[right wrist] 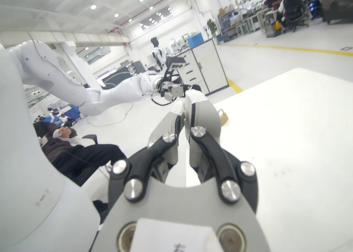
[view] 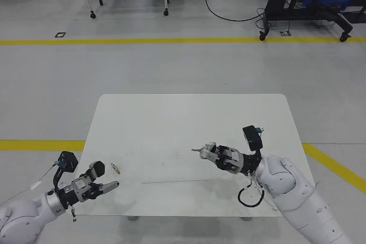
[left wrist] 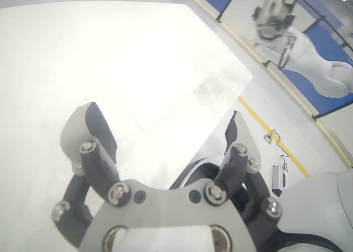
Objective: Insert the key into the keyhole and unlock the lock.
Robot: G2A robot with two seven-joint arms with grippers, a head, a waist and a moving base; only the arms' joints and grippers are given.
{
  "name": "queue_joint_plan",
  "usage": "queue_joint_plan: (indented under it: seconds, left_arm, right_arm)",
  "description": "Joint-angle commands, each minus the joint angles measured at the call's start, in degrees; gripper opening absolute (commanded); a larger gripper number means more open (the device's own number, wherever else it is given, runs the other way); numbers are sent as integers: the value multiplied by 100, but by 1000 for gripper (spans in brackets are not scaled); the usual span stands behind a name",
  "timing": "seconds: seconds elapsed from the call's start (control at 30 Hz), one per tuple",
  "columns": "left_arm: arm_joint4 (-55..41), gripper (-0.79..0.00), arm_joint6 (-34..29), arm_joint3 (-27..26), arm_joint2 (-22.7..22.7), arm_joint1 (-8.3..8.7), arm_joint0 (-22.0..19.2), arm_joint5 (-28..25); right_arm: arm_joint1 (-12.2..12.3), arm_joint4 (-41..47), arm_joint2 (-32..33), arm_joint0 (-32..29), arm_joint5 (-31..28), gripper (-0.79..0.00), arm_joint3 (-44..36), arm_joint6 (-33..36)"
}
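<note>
A small brass padlock (view: 115, 166) lies on the white table (view: 189, 122) near its front left corner; in the right wrist view the padlock (right wrist: 223, 117) sits just past my fingertips. My left gripper (view: 106, 177) hovers open just beside the padlock, at the table's edge, with nothing between its fingers (left wrist: 95, 126). My right gripper (view: 206, 151) is above the table's front middle, shut on a thin metal key (view: 197, 149) whose tip sticks out toward the padlock. In the right wrist view the right gripper (right wrist: 184, 116) has its pads pressed together, hiding the key.
The table's front edge (view: 171, 215) runs close under both arms. A yellow floor line (view: 171, 41) and a wheeled black cart (view: 305, 18) lie beyond the far side.
</note>
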Motion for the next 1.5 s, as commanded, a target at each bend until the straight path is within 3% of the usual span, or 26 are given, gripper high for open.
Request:
queue_joint_plan:
  seconds: [0.0,0.2,0.43,0.53,0.63,0.73,0.83,0.97,1.2,1.3,1.47]
  left_arm:
    - [280,0,-84,-127,53,-11,19,725]
    - [1345,0,-445,-442,417,-43,-189,2423]
    - [1236,0,-325,-467,418,-60,-201,2611]
    - [2502,0,235,-775,541,-116,99,4303]
    - [3047,0,-285,-1188,843,-149,212,5098]
    - [3049,0,-1163,-1324,1002,-163,-57,5298]
    - [2742,0,-2036,-1140,1091,-185,-570,5478]
    - [2355,0,-2649,-788,1303,-232,-1237,5544]
    - [2380,0,-2763,-221,1610,-302,-1873,5855]
    - [2432,-120,-2816,-53,1871,-341,-2056,5819]
    - [2347,-185,-2853,279,2203,-415,-2340,5776]
  right_arm:
    - [69,-324,327,-290,0,-785,-97,-695]
    - [197,-1223,652,-719,0,-785,-96,-2302]
    - [197,-1223,652,-719,0,-785,-96,-2302]
    - [197,-1223,652,-719,0,-785,-96,-2302]
    - [197,-1223,652,-719,0,-785,-96,-2302]
    - [197,-1223,652,-719,0,-785,-96,-2302]
    - [197,-1223,652,-719,0,-785,-96,-2302]
    - [197,-1223,652,-719,0,-785,-96,-2302]
    - [197,-1223,652,-719,0,-785,-96,-2302]
    - [197,-1223,652,-719,0,-785,-96,-2302]
    - [197,-1223,652,-719,0,-785,-96,-2302]
